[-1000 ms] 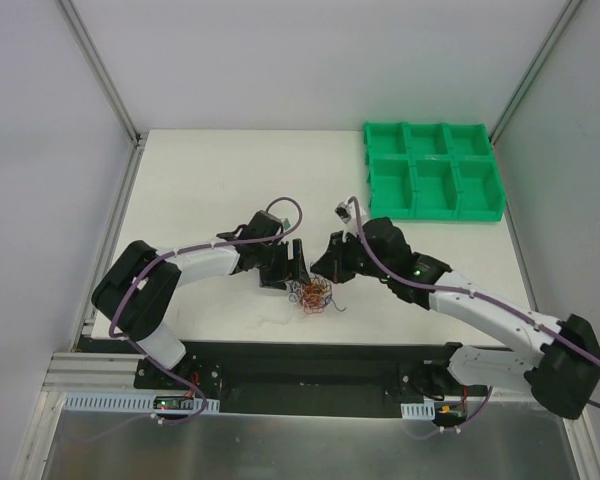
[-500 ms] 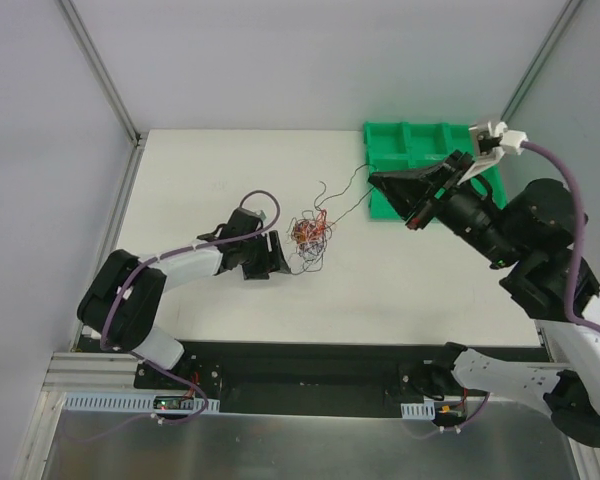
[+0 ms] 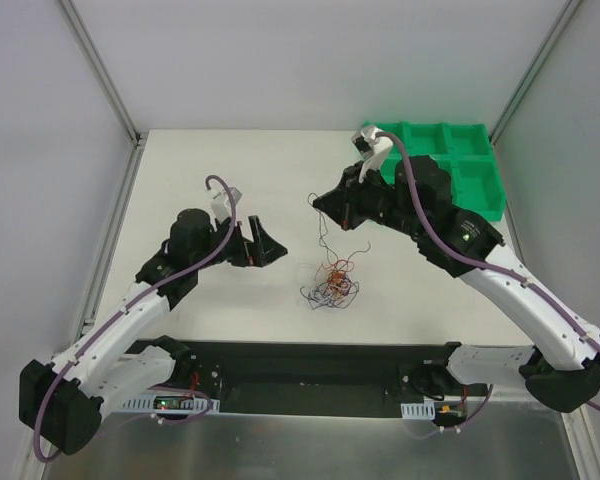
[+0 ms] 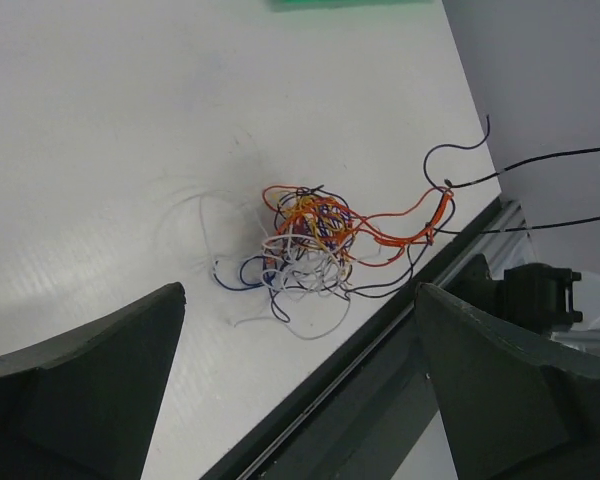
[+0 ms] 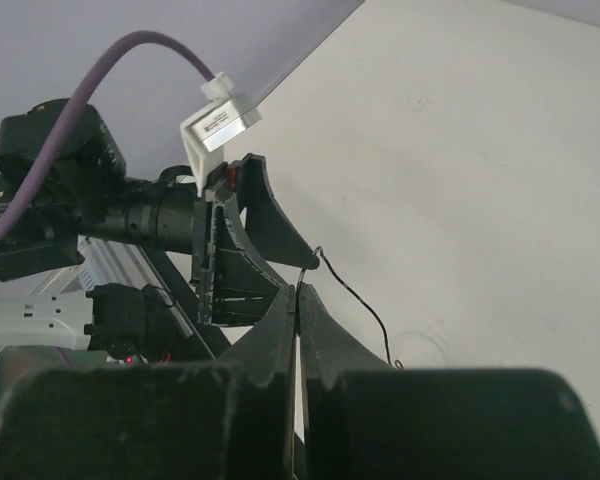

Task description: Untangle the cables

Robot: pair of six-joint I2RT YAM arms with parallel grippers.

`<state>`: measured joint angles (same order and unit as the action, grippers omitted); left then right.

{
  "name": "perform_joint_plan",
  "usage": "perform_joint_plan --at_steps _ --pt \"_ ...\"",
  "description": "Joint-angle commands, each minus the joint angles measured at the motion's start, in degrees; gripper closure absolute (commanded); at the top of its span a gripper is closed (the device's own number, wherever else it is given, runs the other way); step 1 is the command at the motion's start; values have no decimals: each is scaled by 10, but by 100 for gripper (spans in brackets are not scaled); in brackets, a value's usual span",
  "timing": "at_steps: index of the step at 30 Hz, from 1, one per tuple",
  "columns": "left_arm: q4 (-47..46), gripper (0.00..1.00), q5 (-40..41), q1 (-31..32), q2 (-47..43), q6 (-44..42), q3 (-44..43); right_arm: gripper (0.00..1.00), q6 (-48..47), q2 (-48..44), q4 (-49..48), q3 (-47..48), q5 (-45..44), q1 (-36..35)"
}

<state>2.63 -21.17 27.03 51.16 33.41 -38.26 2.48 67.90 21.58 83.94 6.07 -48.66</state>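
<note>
The left tool (image 3: 264, 243) gapes wide, holding nothing. The knot of cables (image 3: 332, 286) hangs above the bench (image 3: 210, 170) just ahead of its fingers (near the front edge). The right tool (image 3: 321, 203), above the knot, pinches one black strand (image 5: 365, 306) trailing downward.

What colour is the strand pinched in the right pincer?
That strand is black; the right wrist view shows it best.

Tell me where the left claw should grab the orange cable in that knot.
Grip the orange cable where its long arm trails clear of the knot. It is stretched out and mostly free of other strands there, so the open left claw would likely do best coming from above, straddling it crosswise.
</note>
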Motion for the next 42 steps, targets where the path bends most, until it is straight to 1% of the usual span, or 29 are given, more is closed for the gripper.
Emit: perform_joint_plan --at_steps 1,3,7,11,13,14,16,18,21,23,24,25,27,29,31,32,34,36,38,40,42 --pt "-25 2 -87 23 63 -13 -38 99 23 -27 -50 -4 54 0" --pt "-54 2 -88 43 96 -9 -66 99 32 -29 -61 -11 72 0" --pt "-105 1 -122 89 174 12 -114 99 46 -31 -71 -17 85 0" --pt "-152 1 -117 127 227 36 -121 99 58 -42 -75 -11 85 0" --pt "-155 1 -84 132 262 53 -118 99 63 -47 -80 -2 86 -1" --pt "-155 2 -72 131 287 58 -118 99 67 -50 -81 3 88 -1" --pt "-159 9 -62 132 344 54 -121 99 70 -54 -87 16 85 -2" --pt "-152 15 -40 132 404 50 -123 99 64 -58 -86 49 72 -3" --pt "-135 21 -13 128 467 50 -122 99 37 -53 -65 122 41 -3" --pt "-134 21 0 127 487 48 -113 100 18 -46 -57 171 27 -2" --pt "-135 22 22 126 490 44 -107 99 9 -43 -56 192 19 -2" --pt "-133 23 40 121 494 41 -100 99 2 -37 -55 216 13 -2" --pt "-125 25 45 97 497 43 -86 99 -15 -24 -51 258 2 -2" --pt "-131 28 44 73 474 45 -55 100 -21 -8 -41 294 -1 -1" --pt "-152 27 34 52 406 28 -13 100 -41 5 -30 312 -4 -1" --pt "-164 25 25 45 372 19 4 99 -43 7 -30 310 -3 -1" --pt "-181 19 10 40 288 -11 33 99 -38 10 -37 293 0 0" --pt "-180 11 -9 40 206 -28 49 99 -27 10 -57 267 9 -1" --pt "-191 7 -31 41 124 -37 61 99 -12 11 -72 248 18 -1" --pt "-203 4 -40 42 59 -42 71 99 -5 16 -74 243 22 1" --pt "-217 1 -45 43 13 -43 76 100 1 19 -76 240 26 -1"
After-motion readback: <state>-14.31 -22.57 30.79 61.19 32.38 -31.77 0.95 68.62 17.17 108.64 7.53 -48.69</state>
